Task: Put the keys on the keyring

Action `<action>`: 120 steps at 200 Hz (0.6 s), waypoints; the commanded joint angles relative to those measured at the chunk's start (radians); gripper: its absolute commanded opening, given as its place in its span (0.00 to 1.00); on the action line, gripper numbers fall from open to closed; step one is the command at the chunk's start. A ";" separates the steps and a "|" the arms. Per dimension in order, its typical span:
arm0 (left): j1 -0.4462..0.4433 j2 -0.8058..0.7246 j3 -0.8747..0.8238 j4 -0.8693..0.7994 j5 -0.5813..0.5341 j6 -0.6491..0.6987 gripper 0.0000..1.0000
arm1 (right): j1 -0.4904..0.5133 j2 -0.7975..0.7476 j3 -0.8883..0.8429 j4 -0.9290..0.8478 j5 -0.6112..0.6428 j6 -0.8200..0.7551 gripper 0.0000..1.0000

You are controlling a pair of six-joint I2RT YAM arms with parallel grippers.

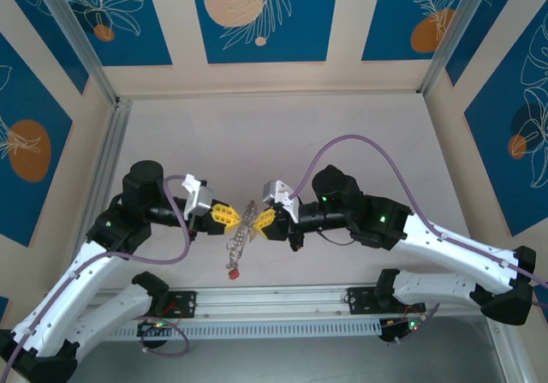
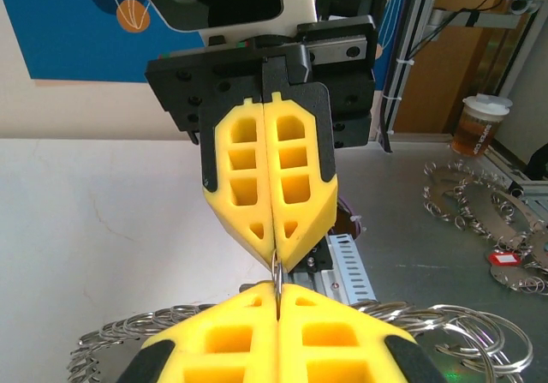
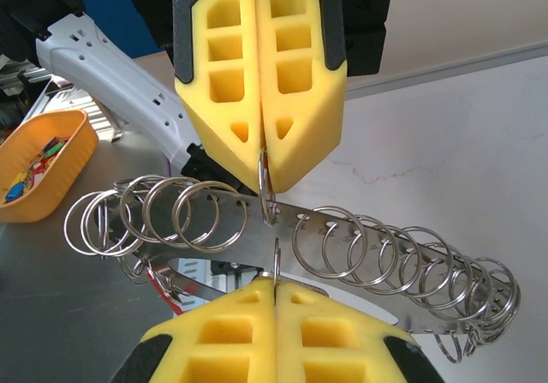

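Yellow foam on yellow foam: the left pincer [image 1: 233, 219] and the right pincer [image 1: 259, 222] meet tip to tip, and we see both pairs of pads pressed flat together, no gap. In each seam sits a thin silver wire, the keyring [image 3: 266, 184], gripped from both sides. It is edge-on from both wrists, so we cannot make out its full round; the foam swallows much of it.

Just under the meeting tips are the keys [image 1: 239, 244], and here it gets hard. From the wrists they read as a row of silvery loops strung along a flat metal strip [image 3: 285, 215], with single blades too small and tangled to tell. From above, the bunch trails from the tips toward the arm bases, ending in a red tag [image 1: 232, 273].

Behind the left pincer an orange bowl [image 3: 43, 190] is cut by the frame edge, its coloured contents blurred. Behind the right pincer there is a lidded cup [image 2: 478, 130], far and soft.
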 commanded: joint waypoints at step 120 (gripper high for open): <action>0.009 -0.007 -0.004 0.057 0.025 -0.024 0.00 | -0.002 -0.025 -0.029 0.055 -0.023 0.018 0.00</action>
